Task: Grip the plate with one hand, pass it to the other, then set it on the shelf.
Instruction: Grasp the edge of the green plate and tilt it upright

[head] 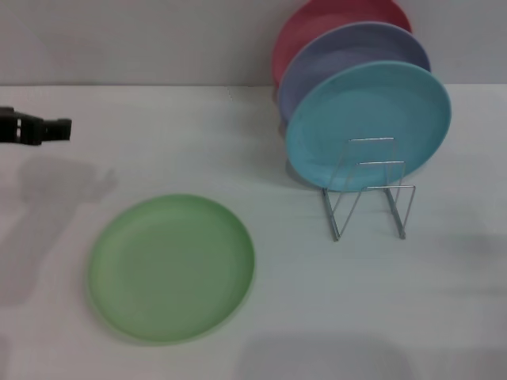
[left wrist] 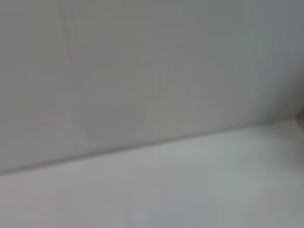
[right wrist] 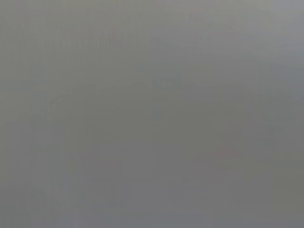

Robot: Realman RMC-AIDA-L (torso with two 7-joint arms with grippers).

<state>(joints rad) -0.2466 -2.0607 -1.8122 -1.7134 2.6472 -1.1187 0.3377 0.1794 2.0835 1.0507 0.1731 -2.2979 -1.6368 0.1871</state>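
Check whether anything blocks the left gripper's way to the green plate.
Nothing visible does. The left gripper sits at the table's left edge, and only bare white table lies between it and the green plate, which lies flat and alone.

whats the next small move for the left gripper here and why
Probably bring the left gripper forward and down toward the near-left rim of the light green plate. The plate lies flat and untouched on the table, apart from the wire rack, while that gripper hangs at the left edge well behind it. The right gripper is not in view, so a handover cannot start yet.
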